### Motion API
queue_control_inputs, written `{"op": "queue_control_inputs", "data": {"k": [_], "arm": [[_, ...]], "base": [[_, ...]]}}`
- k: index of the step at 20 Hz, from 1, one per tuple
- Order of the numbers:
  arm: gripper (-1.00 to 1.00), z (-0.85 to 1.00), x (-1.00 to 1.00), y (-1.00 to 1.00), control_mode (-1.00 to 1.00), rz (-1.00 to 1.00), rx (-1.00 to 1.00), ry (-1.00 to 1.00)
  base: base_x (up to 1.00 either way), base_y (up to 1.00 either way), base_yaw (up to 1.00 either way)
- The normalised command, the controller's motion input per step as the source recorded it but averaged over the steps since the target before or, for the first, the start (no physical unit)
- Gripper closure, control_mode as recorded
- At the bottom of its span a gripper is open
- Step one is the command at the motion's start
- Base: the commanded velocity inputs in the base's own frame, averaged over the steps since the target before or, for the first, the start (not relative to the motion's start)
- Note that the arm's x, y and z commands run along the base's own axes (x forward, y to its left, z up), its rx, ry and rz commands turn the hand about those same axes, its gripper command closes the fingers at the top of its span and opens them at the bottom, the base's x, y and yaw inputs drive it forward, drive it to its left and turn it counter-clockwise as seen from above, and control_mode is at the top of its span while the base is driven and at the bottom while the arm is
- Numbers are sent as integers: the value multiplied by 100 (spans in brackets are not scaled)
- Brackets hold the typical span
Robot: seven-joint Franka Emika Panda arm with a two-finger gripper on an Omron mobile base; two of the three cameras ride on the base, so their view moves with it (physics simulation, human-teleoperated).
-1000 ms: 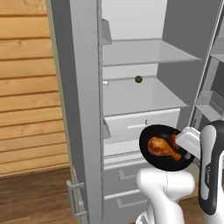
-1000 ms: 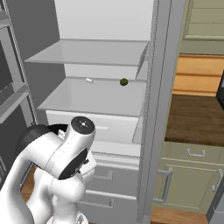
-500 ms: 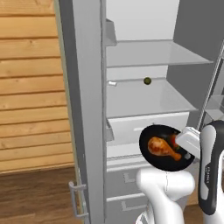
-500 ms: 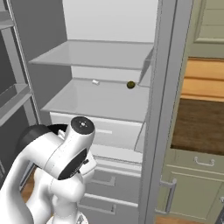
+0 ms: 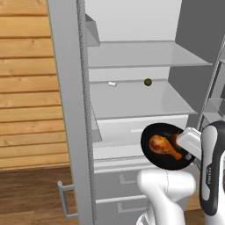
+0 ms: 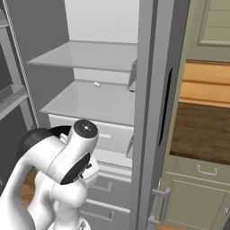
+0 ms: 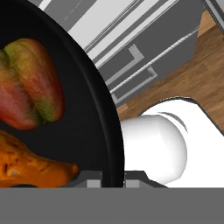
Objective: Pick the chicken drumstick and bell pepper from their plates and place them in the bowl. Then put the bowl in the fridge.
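**Bowl held at the open fridge**

Both base views have shifted since the earlier frames, so the base has driven while the black bowl kept its place at the arm's end. From the left base view, the round shallow black bowl [image 5: 166,146] hangs in front of the tall light-grey fridge [image 5: 70,110], beside its white drawers, with the glossy orange-brown chicken drumstick [image 5: 163,146] lying inside. On the hand view the two-finger gripper [image 7: 113,180] is clenched on the bowl's thin glossy rim, and the small red-and-green bell pepper [image 7: 28,83] sits just beside the drumstick. Far back on the white shelf [image 5: 132,103] lie a small dark round thing [image 5: 148,81] and a small white piece [image 5: 112,84]. On the right base view, green cabinets [image 6: 202,197] stand right of the fridge.
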Motion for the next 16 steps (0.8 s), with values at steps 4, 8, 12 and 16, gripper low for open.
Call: {"op": "queue_control_inputs", "data": {"k": [4, 8, 12, 16], "arm": [[100, 0, 0, 0, 100, 0, 0, 0], [100, 0, 0, 0, 100, 0, 0, 0], [100, 0, 0, 0, 100, 0, 0, 0], [100, 0, 0, 0, 100, 0, 0, 0]], "base": [[-1, 0, 0], [0, 0, 0], [0, 0, 0], [-2, 0, 0]]}}
